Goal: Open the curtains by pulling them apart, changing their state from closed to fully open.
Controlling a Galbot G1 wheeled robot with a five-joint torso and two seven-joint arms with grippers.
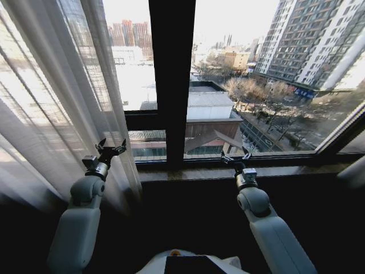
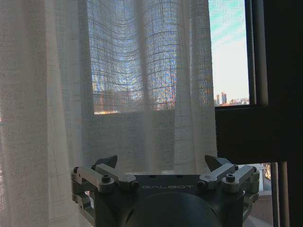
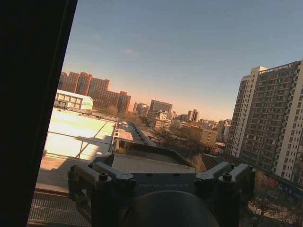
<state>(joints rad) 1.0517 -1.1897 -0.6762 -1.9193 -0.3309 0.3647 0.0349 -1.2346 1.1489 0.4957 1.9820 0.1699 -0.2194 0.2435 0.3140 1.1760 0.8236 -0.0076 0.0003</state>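
Observation:
One panel of the curtains (image 1: 51,97), sheer cream fabric with long pleats, hangs over the left part of the window. Its inner edge falls just left of the dark centre bar (image 1: 171,80). My left gripper (image 1: 112,147) is raised close to that edge, open, with nothing between its fingers. In the left wrist view the fabric (image 2: 118,94) hangs just ahead of the open left gripper (image 2: 162,163). My right gripper (image 1: 235,158) stands open above the sill, right of the centre bar, facing bare glass. The right wrist view shows it open (image 3: 161,163) against the city outside.
A dark window sill (image 1: 296,170) runs across in front of both arms. The vertical frame bar also appears in the wrist views (image 2: 279,94) (image 3: 28,94). A pale shape (image 1: 353,171) sits at the far right edge; I cannot tell what it is.

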